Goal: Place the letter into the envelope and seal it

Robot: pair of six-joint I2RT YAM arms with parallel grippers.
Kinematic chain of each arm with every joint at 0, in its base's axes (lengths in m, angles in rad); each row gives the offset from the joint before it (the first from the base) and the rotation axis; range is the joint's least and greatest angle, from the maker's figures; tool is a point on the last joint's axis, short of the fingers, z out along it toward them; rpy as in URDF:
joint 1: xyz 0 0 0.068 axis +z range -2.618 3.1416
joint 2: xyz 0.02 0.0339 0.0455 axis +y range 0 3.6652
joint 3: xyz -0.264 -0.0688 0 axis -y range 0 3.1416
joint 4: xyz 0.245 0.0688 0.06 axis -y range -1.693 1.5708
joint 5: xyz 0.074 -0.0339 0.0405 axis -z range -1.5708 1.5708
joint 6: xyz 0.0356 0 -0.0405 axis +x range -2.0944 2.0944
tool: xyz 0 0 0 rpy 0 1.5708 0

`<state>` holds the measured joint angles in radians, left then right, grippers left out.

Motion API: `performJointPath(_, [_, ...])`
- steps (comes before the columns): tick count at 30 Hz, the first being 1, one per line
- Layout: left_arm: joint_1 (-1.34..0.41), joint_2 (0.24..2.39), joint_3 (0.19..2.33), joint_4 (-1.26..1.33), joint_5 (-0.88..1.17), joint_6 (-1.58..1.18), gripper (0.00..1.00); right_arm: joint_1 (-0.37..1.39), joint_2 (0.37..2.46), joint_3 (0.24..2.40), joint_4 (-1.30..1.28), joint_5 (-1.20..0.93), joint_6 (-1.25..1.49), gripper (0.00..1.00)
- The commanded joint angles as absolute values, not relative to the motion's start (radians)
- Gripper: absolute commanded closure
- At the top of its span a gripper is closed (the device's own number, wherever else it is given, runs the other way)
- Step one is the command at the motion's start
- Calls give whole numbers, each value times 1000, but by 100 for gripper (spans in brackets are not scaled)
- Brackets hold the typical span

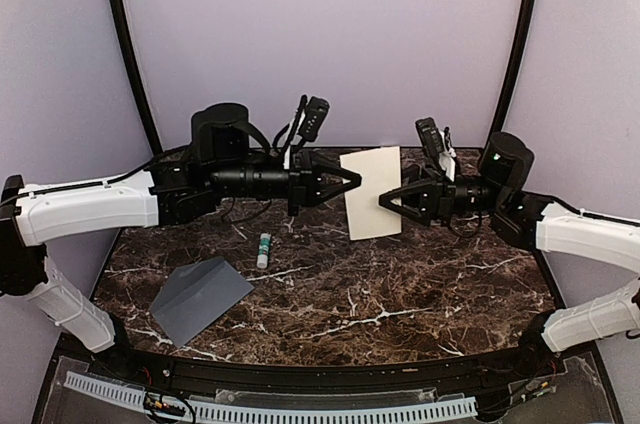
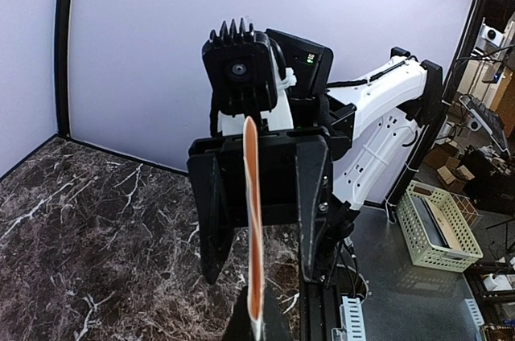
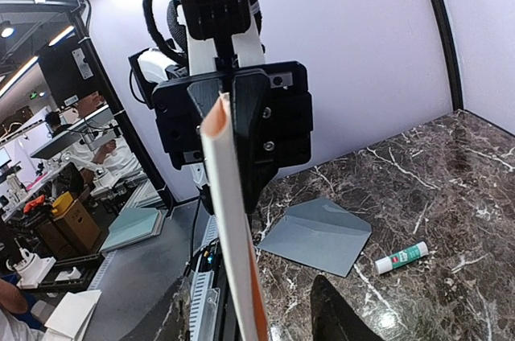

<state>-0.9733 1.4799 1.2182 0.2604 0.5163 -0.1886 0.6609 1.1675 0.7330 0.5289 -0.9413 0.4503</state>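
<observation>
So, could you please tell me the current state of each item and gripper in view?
letter: held off the table, standing on edge.
left gripper: shut on the letter.
right gripper: open, fingers either side of the letter's far edge.
envelope: lying flat on the table, letter not inside.
glue stick: lying on its side on the table.

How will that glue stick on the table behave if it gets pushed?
Lying on its side, the round glue stick will probably roll. The marble table looks polished, so it may also slide. It seems small and light.
</observation>
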Motion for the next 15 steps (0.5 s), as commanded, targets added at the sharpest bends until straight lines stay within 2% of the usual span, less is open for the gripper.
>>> performJointPath(1, [-975,1430,1196,304,545,-222,100,667,1180,764,548,-983,417,56])
performJointPath(6, [-975,1430,1187,326,547,-239,100,667,1191,764,576,-1020,418,73])
performJointPath(13, [-974,1440,1182,352,544,-260,100,667,1197,767,578,-1017,417,100])
performJointPath(15, [-974,1438,1177,361,544,-261,100,667,1191,766,575,-1007,418,100])
